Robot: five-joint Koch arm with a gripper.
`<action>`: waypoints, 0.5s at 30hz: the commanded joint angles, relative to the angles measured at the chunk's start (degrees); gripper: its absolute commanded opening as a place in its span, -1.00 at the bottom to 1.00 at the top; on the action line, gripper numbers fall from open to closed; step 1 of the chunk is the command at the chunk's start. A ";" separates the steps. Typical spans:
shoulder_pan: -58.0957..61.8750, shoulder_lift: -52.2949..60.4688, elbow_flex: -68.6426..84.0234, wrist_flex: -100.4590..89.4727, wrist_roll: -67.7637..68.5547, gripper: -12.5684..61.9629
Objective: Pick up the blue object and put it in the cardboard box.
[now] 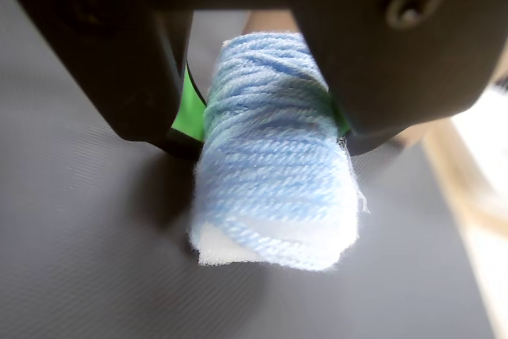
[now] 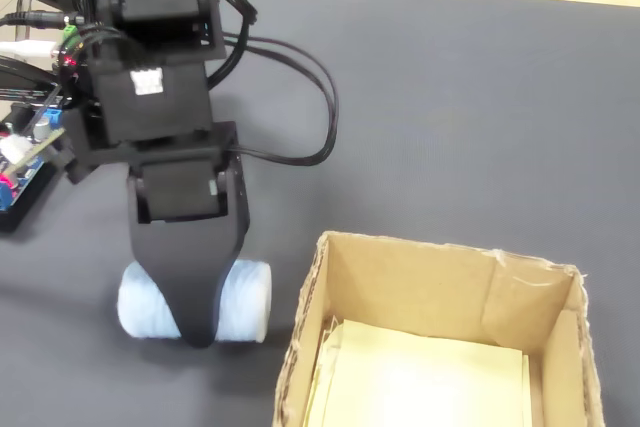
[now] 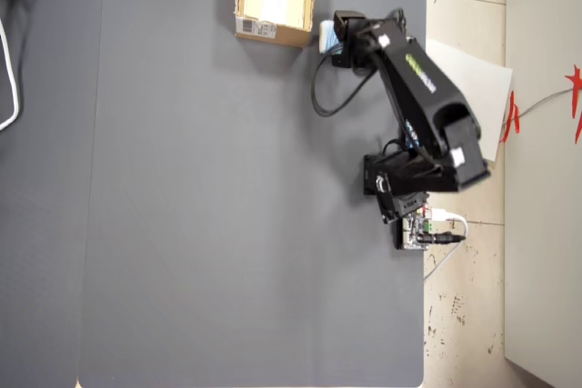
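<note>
Tool (image 1: pixel 266 117) clamped across the upper half of the blue object (image 1: pixel 274 168), a pale-blue yarn-wound lump; jaws press both flanks. In the fixed view the lump (image 2: pixel 240 299) looks to rest on the grey worktop (image 2: pixel 480 117), cardboard box (image 2: pixel 440 277) just beside it at 3 o'clock. Judgement: keep grip firm, lift straight up until clear of the box rim, then traverse; soft yarn may slip.

in the fixed view, the blue object (image 2: pixel 245 299) lies on the mat (image 2: pixel 450 97) left of the cardboard box (image 2: pixel 440 287)
</note>
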 commanded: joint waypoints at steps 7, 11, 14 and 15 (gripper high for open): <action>-1.49 10.90 6.06 -20.21 6.15 -0.04; -1.58 13.71 7.82 -25.93 8.09 -0.04; -1.58 15.12 7.73 -30.50 9.23 -0.04; -1.58 15.47 7.82 -32.43 9.67 -0.04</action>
